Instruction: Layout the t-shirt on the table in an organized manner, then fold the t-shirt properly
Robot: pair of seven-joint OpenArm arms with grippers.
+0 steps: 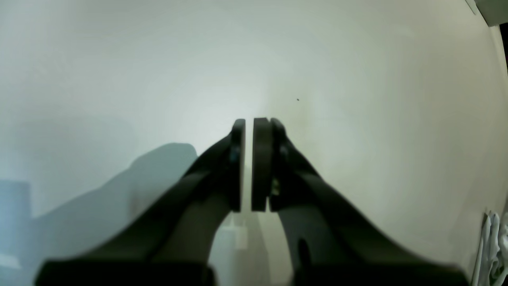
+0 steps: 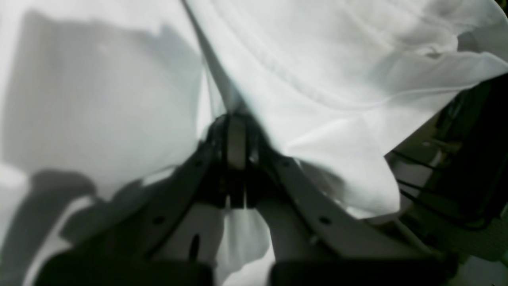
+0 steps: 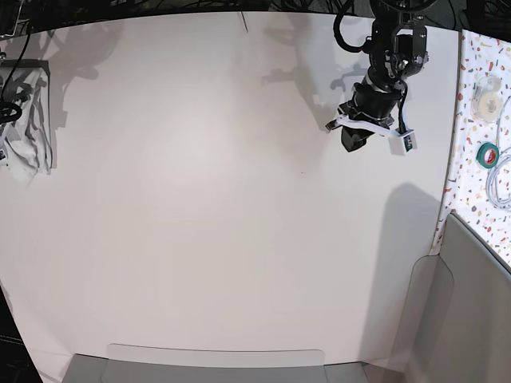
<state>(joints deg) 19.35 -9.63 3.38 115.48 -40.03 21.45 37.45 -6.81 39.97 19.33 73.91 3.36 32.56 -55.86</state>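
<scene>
The white t-shirt (image 2: 317, 71) hangs bunched and wrinkled from my right gripper (image 2: 237, 121), which is shut on a fold of it. In the base view the t-shirt (image 3: 30, 128) is a crumpled bundle at the table's far left edge, and the right gripper (image 3: 7, 113) is barely visible there. My left gripper (image 1: 248, 123) is shut and empty, hovering over bare off-white table (image 1: 357, 119). In the base view it (image 3: 352, 138) is at the back right of the table (image 3: 223, 199), far from the shirt. A bit of white cloth (image 1: 492, 250) shows at the left wrist view's lower right corner.
A speckled terrazzo panel (image 3: 471, 183) borders the table on the right, carrying tape rolls (image 3: 488, 153) and a white cable (image 3: 501, 179). A grey panel (image 3: 475, 311) stands at the front right. Dark cables (image 2: 456, 182) lie to the right of the right gripper.
</scene>
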